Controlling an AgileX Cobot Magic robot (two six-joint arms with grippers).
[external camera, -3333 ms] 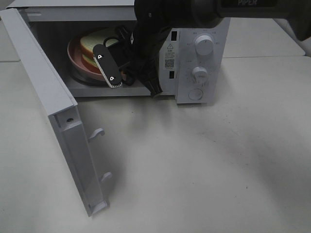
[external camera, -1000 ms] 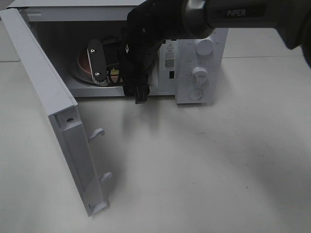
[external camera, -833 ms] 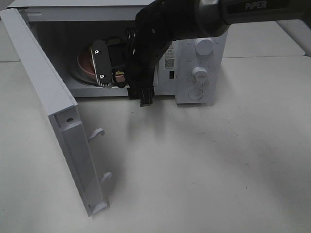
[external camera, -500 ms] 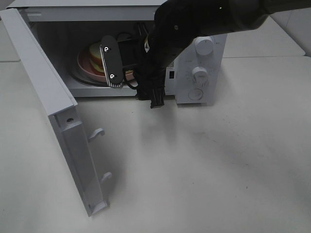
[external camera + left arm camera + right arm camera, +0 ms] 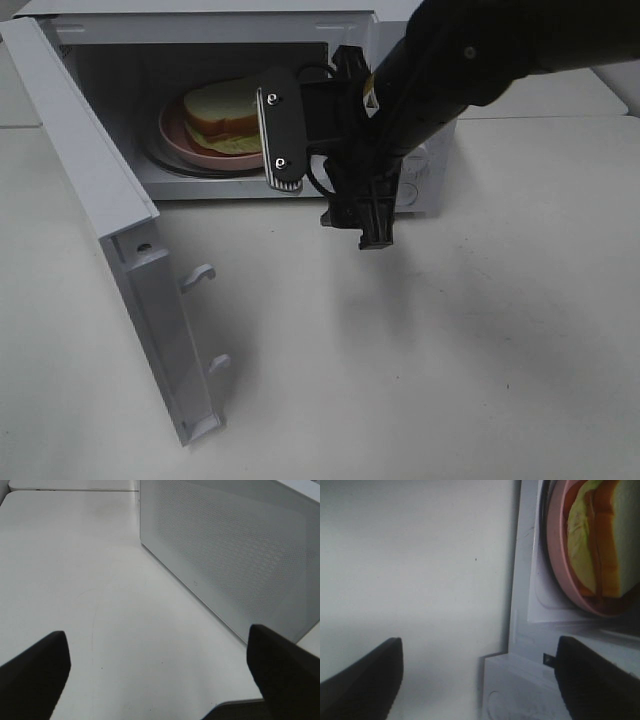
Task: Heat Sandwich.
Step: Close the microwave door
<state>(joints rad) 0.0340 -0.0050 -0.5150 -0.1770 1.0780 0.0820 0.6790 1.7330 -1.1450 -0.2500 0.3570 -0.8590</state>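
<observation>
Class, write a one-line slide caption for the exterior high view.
Sandwich on a pink plate inside the open-doored microwave; the right gripper, open and empty, sits just in front of the cavity.

— How is my right gripper [image 5: 479, 672] looking?
— Its fingers [image 5: 277, 130] are showing matt black plastic, with 2 shiny metal screws [image 5: 271, 97].
— And the microwave [image 5: 225, 555]?
— It's looking like smooth white painted metal, finely perforated on the side. The plate [image 5: 559, 575] is gleaming glossy pink, the sandwich [image 5: 625, 530] bread is looking soft and porous, and my table [image 5: 75, 580] is showing matt white.
</observation>
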